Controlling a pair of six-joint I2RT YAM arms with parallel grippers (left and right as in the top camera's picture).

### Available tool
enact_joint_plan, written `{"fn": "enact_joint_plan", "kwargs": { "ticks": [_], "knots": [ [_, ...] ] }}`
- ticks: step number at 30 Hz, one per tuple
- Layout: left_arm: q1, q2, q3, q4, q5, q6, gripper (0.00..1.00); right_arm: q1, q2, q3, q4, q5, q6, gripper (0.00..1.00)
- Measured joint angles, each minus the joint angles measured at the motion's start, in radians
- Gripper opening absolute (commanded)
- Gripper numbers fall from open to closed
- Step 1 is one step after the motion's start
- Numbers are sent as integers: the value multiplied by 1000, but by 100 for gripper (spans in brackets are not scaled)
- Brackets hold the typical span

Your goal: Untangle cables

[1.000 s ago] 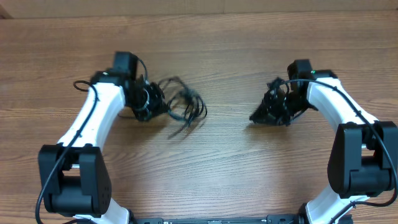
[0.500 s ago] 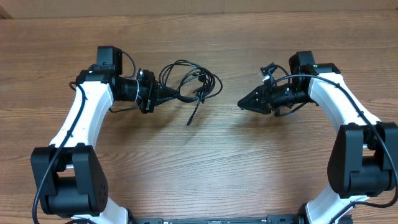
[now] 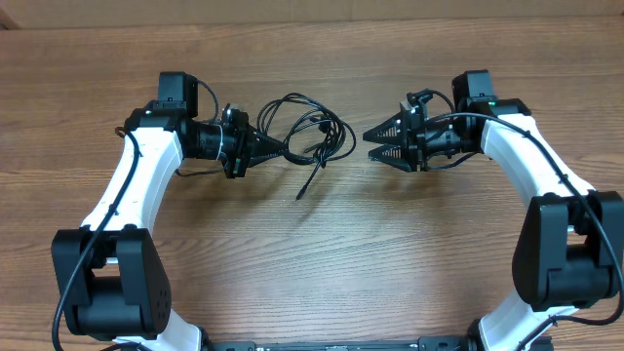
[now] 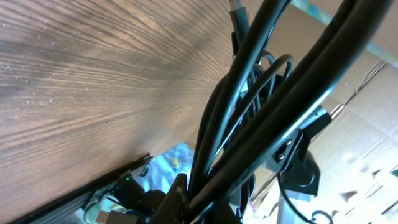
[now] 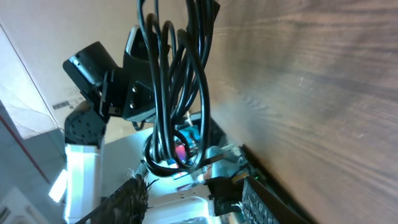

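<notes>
Left pincer [image 3: 277, 149] is pressed together on the cables [image 3: 317, 143], pinching the bundle at its left edge. From the overhead camera I see its fingers pointing sideways into the loops. In the left wrist view the black cords [image 4: 249, 106] run straight out of the closed jaws and cross the right half of the picture, so the grip is clear to me.

On the opposite side of the bundle, the right pincer [image 3: 372, 146] has its fingers spread and grips nothing. It faces the loops from just beside their right edge, with a narrow strip of bare desk [image 3: 322, 263] between its tips and the nearest cord. The right wrist camera shows the two fingertips [image 5: 132, 200] wide apart at the bottom of the picture, and the cords [image 5: 171, 81] hanging in long overlapping loops ahead of them.

The bundle is a loose tangle of several thin black loops, hanging between the two pincers. One strand trails out of its lower side and ends in a small dark plug [image 3: 300, 195] hanging above the wood. The loops themselves hang above the desk too.
</notes>
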Motion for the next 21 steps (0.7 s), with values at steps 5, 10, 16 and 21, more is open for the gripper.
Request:
{"fn": "enact_joint_plan", "kwargs": {
  "ticks": [5,10,16,21],
  "knots": [
    [-5,0,0,16,0,53,4,43,0,0,51,6,126,43],
    [-13,0,0,23,0,81,4,87,0,0,141,34,237,40],
    [-13,0,0,14,0,82,4,119,0,0,246,54,341,28],
    [-13,0,0,-2,2,63,4,137,0,0,257,94,391,7]
  ]
}}
